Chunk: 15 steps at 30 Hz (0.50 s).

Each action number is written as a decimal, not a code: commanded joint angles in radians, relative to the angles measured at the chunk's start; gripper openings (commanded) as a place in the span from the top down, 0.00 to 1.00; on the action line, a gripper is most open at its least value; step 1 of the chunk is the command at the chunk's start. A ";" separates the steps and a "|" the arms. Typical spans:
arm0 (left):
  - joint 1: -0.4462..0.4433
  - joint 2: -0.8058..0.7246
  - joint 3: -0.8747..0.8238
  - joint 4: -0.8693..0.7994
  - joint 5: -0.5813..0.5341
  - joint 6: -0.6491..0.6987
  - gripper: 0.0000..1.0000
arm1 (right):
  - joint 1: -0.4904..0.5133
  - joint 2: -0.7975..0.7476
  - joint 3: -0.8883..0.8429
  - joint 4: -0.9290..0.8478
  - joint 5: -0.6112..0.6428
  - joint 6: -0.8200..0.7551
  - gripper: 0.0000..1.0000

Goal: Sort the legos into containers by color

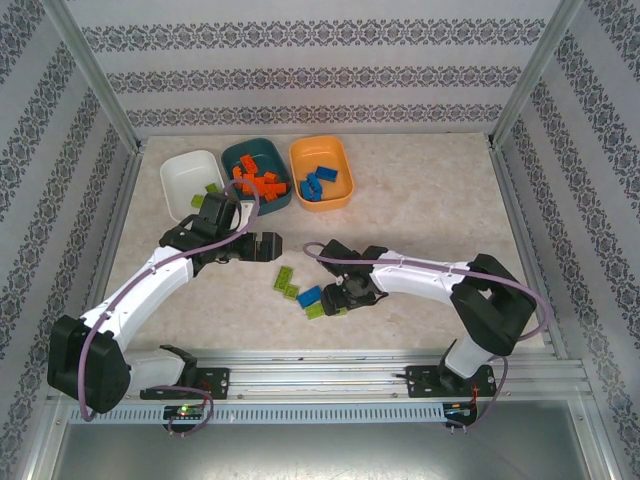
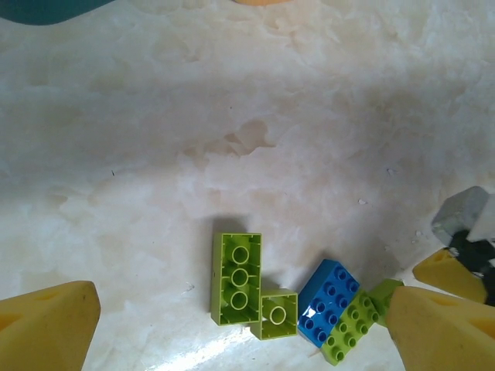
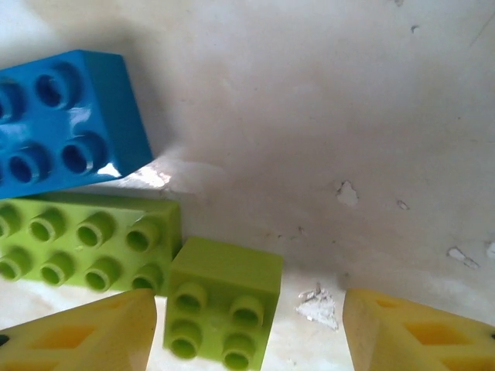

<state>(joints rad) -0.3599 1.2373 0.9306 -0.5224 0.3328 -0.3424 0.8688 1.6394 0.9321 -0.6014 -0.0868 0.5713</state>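
The legos, small studded plastic bricks in orange, blue and lime green [image 1: 309, 296], are partly sorted in the top view. A loose cluster lies just ahead of the left gripper [image 1: 266, 246] and at the tips of the right gripper [image 1: 335, 297]. The white plastic tub [image 1: 172, 178], dark teal plastic tub [image 1: 240, 152] and orange plastic tub [image 1: 300, 155] sit on the left gripper's far side. With both arms at one cluster, they could knock together.

In the left wrist view the left gripper's yellow fingers [image 2: 46, 325] stand wide apart and empty. The right gripper's finger [image 2: 445, 274] sits just beside the bricks.

In the right wrist view that gripper's jaws are spread around a small square lime-green brick [image 3: 224, 309]. It lies off-centre, touching a longer lime-green brick [image 3: 85, 239], so a squeeze may twist it or drag its neighbour.

The pale marbled tabletop [image 1: 420, 200] looks smooth and chipped. Patterned wallpaper [image 1: 320, 80] and metal posts [image 1: 95, 75] enclose it.
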 commanded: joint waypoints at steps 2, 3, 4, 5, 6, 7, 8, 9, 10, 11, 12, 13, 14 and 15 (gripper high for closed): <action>-0.002 -0.017 -0.025 -0.011 0.002 -0.014 0.02 | 0.010 0.039 0.002 0.001 0.040 0.016 0.40; -0.002 -0.018 -0.026 -0.011 0.001 -0.014 0.02 | 0.010 0.040 0.001 -0.001 0.048 0.021 0.41; -0.002 -0.019 -0.027 -0.011 -0.001 -0.012 0.02 | 0.008 0.039 -0.004 -0.004 0.061 0.025 0.43; -0.002 -0.019 -0.027 -0.009 -0.001 -0.012 0.02 | 0.007 0.036 -0.007 -0.005 0.071 0.028 0.46; -0.002 -0.017 -0.027 -0.007 -0.003 -0.011 0.02 | 0.006 0.032 -0.011 -0.003 0.074 0.028 0.49; -0.003 -0.016 -0.027 -0.006 -0.002 -0.013 0.02 | 0.003 0.026 -0.016 -0.002 0.075 0.029 0.52; -0.002 -0.013 -0.027 -0.005 -0.002 -0.013 0.02 | 0.001 0.020 -0.019 0.000 0.075 0.029 0.56; -0.002 -0.009 -0.027 -0.005 0.001 -0.012 0.02 | -0.001 0.014 -0.022 0.002 0.076 0.031 0.59; -0.003 -0.008 -0.025 -0.007 0.002 -0.012 0.01 | -0.004 0.007 -0.025 0.002 0.079 0.031 0.62; -0.003 -0.007 -0.025 -0.007 0.003 -0.010 0.02 | -0.006 0.000 -0.027 0.003 0.079 0.031 0.64; -0.002 -0.006 -0.026 -0.008 0.003 -0.008 0.01 | -0.010 -0.006 -0.029 0.003 0.077 0.032 0.65; -0.001 -0.008 -0.027 -0.008 0.003 -0.007 0.01 | -0.015 -0.012 -0.030 0.003 0.076 0.031 0.66; 0.000 -0.009 -0.027 -0.010 0.004 -0.010 0.01 | -0.017 -0.019 -0.031 0.002 0.076 0.031 0.66; 0.003 -0.015 -0.027 -0.009 0.009 -0.014 0.01 | -0.021 -0.028 -0.032 0.002 0.073 0.031 0.66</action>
<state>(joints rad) -0.3599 1.2369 0.9092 -0.5228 0.3332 -0.3458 0.8650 1.6299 0.9264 -0.5709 -0.0677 0.5983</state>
